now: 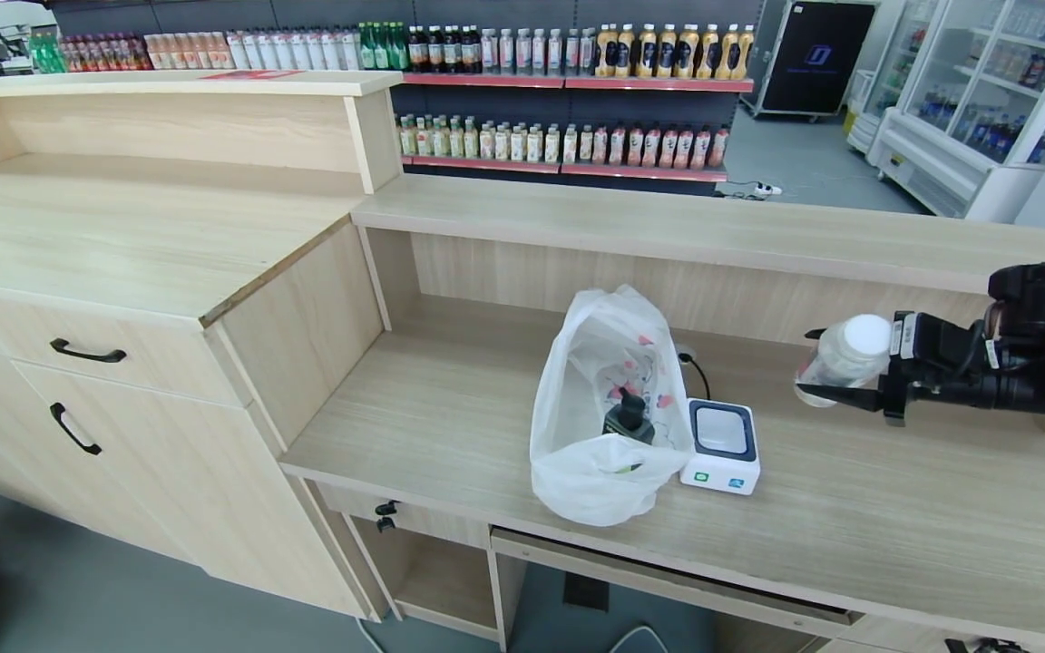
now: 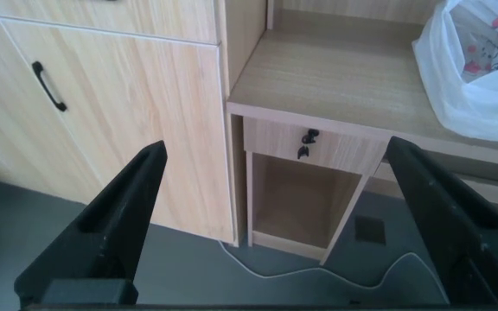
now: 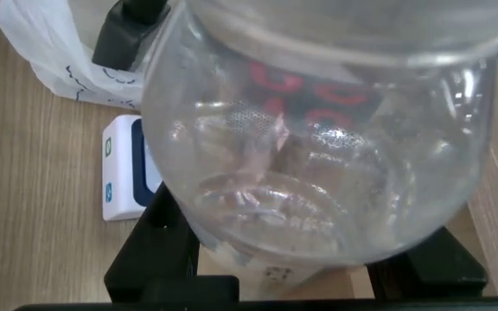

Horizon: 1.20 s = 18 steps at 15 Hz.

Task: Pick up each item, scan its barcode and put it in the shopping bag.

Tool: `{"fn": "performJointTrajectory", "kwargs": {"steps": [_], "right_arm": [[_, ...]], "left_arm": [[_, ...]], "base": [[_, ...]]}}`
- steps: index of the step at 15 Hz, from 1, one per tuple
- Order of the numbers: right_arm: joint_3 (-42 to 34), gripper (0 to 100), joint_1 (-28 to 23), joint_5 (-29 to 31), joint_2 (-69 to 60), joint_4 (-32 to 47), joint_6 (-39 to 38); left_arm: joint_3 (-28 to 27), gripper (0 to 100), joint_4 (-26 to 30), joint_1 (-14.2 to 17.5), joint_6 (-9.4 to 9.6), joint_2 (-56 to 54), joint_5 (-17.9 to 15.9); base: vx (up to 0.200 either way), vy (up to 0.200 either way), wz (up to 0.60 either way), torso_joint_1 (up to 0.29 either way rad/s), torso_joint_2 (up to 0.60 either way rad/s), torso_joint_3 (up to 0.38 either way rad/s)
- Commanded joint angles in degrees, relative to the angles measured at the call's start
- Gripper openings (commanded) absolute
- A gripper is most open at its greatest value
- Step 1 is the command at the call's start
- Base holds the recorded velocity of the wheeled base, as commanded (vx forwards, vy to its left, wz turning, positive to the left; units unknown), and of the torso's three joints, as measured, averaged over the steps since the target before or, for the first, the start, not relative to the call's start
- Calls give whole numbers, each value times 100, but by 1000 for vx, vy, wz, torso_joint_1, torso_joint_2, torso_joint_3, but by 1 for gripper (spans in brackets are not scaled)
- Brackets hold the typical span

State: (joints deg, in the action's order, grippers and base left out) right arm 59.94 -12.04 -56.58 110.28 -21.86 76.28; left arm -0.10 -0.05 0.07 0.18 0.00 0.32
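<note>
Gripping a clear white-lidded jar (image 1: 849,349) in the right pincer (image 1: 808,363) above the surface (image 1: 894,508); dark pump bottle (image 1: 629,417) inside the shopping bag (image 1: 577,453), just beside the scanner (image 1: 720,446); left pincer (image 2: 277,145) spread wide; drink shelves (image 1: 568,54) behind.

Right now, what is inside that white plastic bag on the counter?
A dark bottle with a black top stands inside the shopping bag. The bag's crumpled plastic covers its base and whatever else may lie at the bottom.

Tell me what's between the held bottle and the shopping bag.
The white barcode scanner, on the counter beside the shopping bag, lower than the bottle; head view.
</note>
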Motion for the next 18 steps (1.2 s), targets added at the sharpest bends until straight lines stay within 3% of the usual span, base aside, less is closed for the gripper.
{"fn": "performJointTrajectory", "kwargs": {"steps": [1, 18], "right_arm": [[35, 0, 9, -82, 231, -161, 10], [413, 0, 238, -354, 846, -302, 10]], "left_arm": [[10, 100, -4, 1, -1, 0, 3], [10, 100, -4, 1, -1, 0, 3]], "base": [[0, 0, 0, 0, 0, 0], [0, 0, 0, 0, 0, 0]]}}
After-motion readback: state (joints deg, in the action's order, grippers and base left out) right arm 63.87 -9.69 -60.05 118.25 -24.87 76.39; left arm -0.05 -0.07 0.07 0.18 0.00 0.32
